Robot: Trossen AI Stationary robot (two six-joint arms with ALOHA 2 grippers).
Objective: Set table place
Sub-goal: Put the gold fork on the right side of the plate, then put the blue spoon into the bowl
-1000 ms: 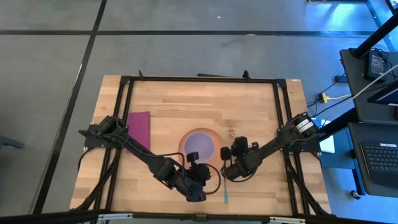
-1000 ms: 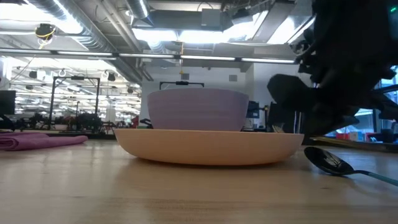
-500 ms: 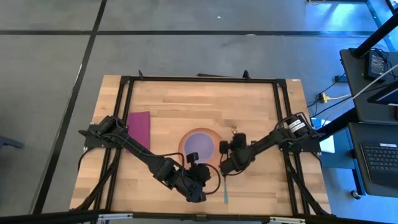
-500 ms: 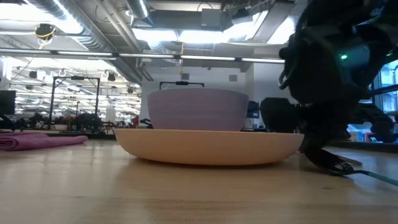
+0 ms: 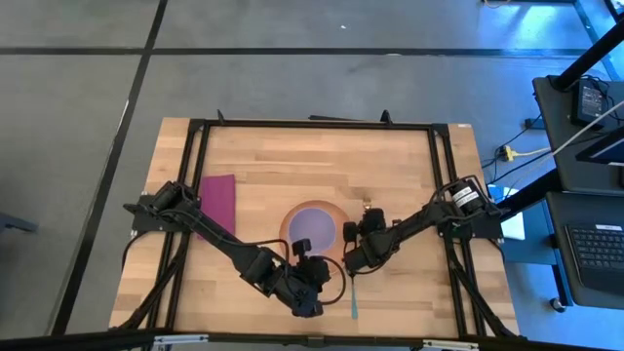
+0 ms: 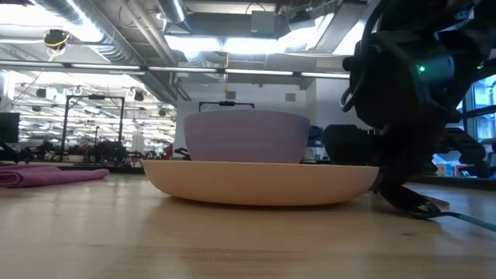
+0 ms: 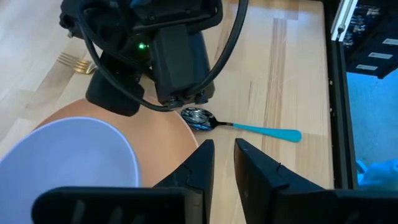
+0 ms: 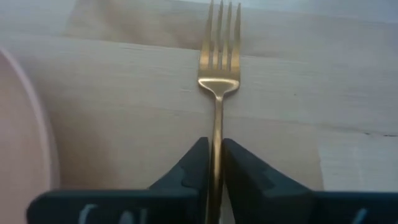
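the large light wood plank table [image 5: 390,166] with its thin black metal frame carries the place setting toward its near middle. the peach-orange round plate [image 5: 289,226] sits there with the smaller lavender bowl [image 5: 312,226] inside it. the magenta rectangular napkin [image 5: 219,202] lies flat at about 9 o'clock of the plate, well apart from it, partly under the left arm.

the right gripper [image 8: 215,163] is down at the table just beside the plate's 3 o'clock edge, its two dark fingers [image 8: 194,165] pressed together on the handle of the slim gold fork [image 8: 218,68]. the fork lies flat on the wood, tines pointing away from the gripper, with the plate rim close alongside it. in the low view the right arm's dark bulk stands over the table and hides part of the spoon bowl.

the teal-handled dark spoon [image 7: 240,125] lies on the table at about 5 o'clock of the plate, its dark bowl just beside the rim, right under the right gripper's body.

the left gripper [image 7: 222,163] hangs over the plate's 6 o'clock edge, its fingers a little apart and holding nothing.
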